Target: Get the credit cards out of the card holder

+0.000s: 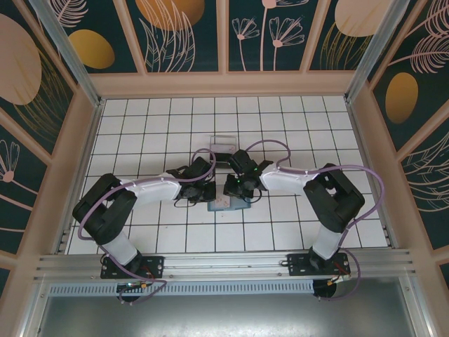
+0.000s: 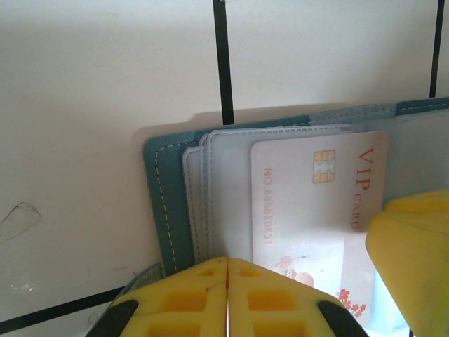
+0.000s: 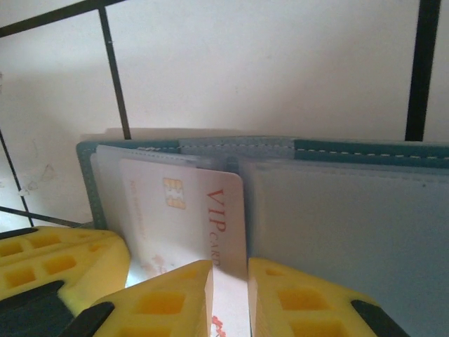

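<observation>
One card: white VIP card [image 3: 186,217] half out of card holder [image 2: 165,203].
Left fingers [image 2: 203,298]: closed, probably pinning the holder.
Right fingers [image 3: 165,298]: part open, straddling the card edge.

The white tiled table [image 1: 295,232], ruled with dark grid lines, carries the slate-blue card holder [image 1: 229,203] lying open and flat near its centre. A clear plastic tray [image 1: 224,142] rests at twelve o'clock from it, apart.
</observation>
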`<state>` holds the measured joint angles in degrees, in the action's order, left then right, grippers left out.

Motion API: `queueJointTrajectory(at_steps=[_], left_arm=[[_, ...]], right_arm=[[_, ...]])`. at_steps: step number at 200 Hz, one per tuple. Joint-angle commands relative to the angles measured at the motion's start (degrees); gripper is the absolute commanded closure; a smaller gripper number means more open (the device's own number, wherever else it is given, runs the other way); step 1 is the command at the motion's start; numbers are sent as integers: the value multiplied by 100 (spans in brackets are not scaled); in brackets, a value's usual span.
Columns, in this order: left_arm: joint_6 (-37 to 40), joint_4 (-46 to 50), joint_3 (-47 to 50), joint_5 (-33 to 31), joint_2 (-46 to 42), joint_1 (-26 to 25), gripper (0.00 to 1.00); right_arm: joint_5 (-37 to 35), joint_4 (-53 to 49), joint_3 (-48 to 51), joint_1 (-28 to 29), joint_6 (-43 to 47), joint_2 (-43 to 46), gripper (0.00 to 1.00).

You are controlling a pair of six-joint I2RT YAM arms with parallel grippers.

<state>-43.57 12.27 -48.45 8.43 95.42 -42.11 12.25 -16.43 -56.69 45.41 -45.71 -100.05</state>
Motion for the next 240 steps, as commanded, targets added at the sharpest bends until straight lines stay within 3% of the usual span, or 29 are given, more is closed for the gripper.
queueJointTrajectory(at_steps=[1, 133, 240], left_arm=[[103, 390, 7, -227, 208, 36, 91], [93, 416, -20, -144, 241, 28, 92], [74, 459, -24, -192, 243, 36, 92]], right_arm=[[-56, 85, 148, -40, 54, -123, 79], [779, 1251, 743, -190, -33, -131, 78], [823, 1476, 1124, -355, -129, 441, 95]])
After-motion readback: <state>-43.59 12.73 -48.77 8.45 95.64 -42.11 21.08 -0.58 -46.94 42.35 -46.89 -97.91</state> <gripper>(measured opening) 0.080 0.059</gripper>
